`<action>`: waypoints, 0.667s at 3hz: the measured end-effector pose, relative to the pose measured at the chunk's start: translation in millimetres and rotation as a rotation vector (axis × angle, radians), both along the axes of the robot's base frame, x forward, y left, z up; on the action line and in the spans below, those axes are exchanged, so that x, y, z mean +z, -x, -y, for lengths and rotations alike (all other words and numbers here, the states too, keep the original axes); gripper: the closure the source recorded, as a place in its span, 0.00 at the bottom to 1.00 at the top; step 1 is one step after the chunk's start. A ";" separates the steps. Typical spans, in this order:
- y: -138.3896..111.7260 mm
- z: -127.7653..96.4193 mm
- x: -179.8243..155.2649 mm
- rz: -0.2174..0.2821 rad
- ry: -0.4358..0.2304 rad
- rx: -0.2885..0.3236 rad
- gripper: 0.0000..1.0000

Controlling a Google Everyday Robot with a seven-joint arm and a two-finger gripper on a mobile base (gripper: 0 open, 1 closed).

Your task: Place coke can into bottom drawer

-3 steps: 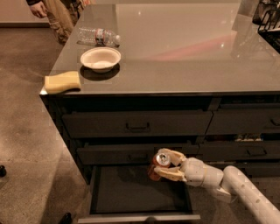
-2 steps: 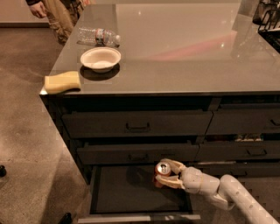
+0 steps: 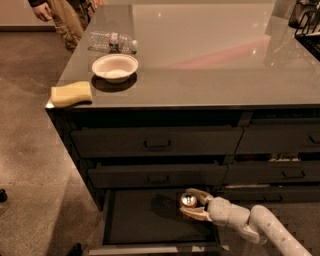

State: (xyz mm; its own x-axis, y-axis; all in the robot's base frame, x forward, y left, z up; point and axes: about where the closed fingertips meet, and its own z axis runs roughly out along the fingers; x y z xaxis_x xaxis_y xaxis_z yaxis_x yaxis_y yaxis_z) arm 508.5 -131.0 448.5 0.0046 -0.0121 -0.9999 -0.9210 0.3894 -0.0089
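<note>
The coke can [image 3: 188, 201], red with a silver top, stands upright between the fingers of my gripper [image 3: 192, 204], which is shut on it. The pale arm reaches in from the lower right. The can is inside the open bottom drawer [image 3: 145, 217], near its right side, low over or on the dark flat floor; I cannot tell whether it touches. The drawer is pulled out, with its pale front edge [image 3: 155, 247] at the bottom of the view.
Two closed drawer fronts with bar handles [image 3: 157, 145] sit above the open drawer. On the counter are a white bowl [image 3: 115, 67], a yellow sponge [image 3: 72, 93] and a lying plastic bottle [image 3: 111, 42]. A person [image 3: 65, 15] stands at the far left.
My gripper has moved down and a little further into the drawer with the can in it. The can is lower now, closer to the drawer floor.
</note>
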 end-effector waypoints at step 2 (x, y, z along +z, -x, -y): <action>-13.1 -27.5 -117.3 -0.115 -0.003 0.105 1.00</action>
